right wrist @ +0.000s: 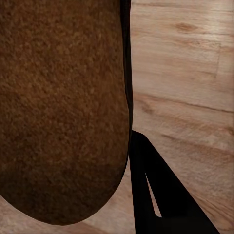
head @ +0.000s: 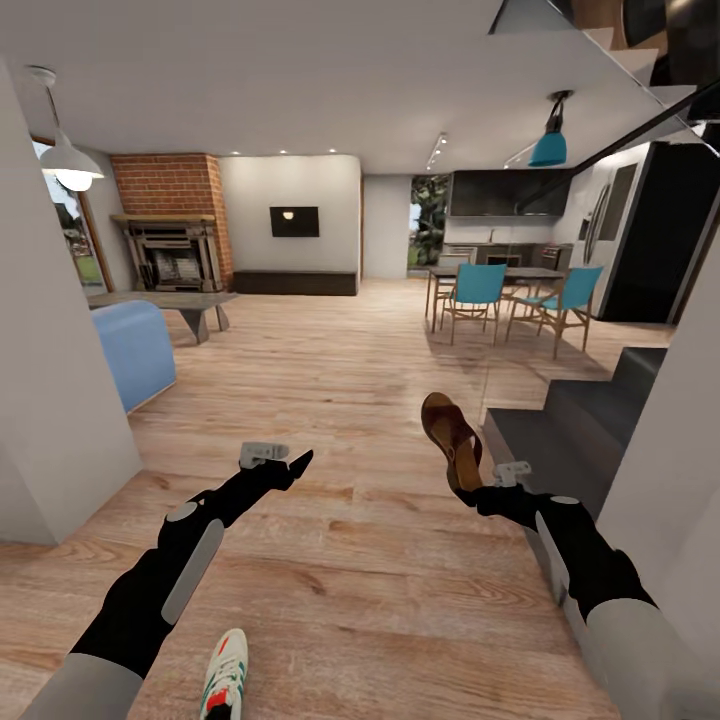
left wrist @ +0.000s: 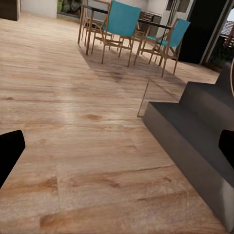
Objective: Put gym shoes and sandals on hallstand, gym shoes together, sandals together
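My right gripper point(head: 474, 489) is shut on the heel end of a dark brown sandal point(head: 450, 432), which stands up off the corridor floor point(head: 350, 400). In the right wrist view its tan-brown footbed point(right wrist: 63, 107) sits close against a black finger point(right wrist: 151, 195). My left gripper point(head: 291, 466) hangs open and holds nothing; its two fingertips point(left wrist: 9, 148) stand wide apart above bare planks. One white gym shoe point(head: 224, 676) with green and red marks lies on the floor by my left forearm. The hallstand is out of view.
Dark grey stair steps point(head: 575, 415) rise close on the right, also seen as steps point(left wrist: 195, 126) from the left wrist. A white wall point(head: 45, 400) stands at the left with a blue sofa point(head: 135, 350) behind it. Dining chairs point(head: 475, 295) stand far ahead.
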Tool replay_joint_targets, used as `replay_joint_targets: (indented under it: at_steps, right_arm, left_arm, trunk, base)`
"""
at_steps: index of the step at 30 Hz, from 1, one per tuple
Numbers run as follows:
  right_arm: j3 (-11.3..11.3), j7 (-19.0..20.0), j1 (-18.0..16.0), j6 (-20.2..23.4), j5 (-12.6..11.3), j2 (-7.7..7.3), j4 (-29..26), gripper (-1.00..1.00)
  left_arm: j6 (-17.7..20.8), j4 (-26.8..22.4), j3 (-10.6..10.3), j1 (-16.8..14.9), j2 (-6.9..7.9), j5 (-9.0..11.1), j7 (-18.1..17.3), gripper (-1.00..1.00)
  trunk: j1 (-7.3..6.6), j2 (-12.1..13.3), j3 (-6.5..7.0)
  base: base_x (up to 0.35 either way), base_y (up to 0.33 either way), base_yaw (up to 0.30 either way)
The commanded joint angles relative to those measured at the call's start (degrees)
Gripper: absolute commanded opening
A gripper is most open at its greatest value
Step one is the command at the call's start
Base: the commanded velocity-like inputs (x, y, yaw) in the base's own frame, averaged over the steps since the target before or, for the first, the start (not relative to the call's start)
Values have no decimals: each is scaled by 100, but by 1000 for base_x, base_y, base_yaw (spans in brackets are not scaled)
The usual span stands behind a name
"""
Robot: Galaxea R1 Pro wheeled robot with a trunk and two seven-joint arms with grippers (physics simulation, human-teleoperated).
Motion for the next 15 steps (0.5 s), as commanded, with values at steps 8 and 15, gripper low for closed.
replay_joint_targets:
  at_steps: [8,15]
  right_arm:
    - [-17,37,-3,33,43,4,-8,-100]
    - [-24,37,-3,33,24,4,-8,-100]
  left_arm:
    - [41,-5,-6,-3,4,60,1,100]
    - [41,-5,-4,-3,4,64,1,100]
  trunk:
    - [-1,-3,-6]
    - [-1,-3,-6]
  base:
    - [0,0,4]
    - [0,0,0]
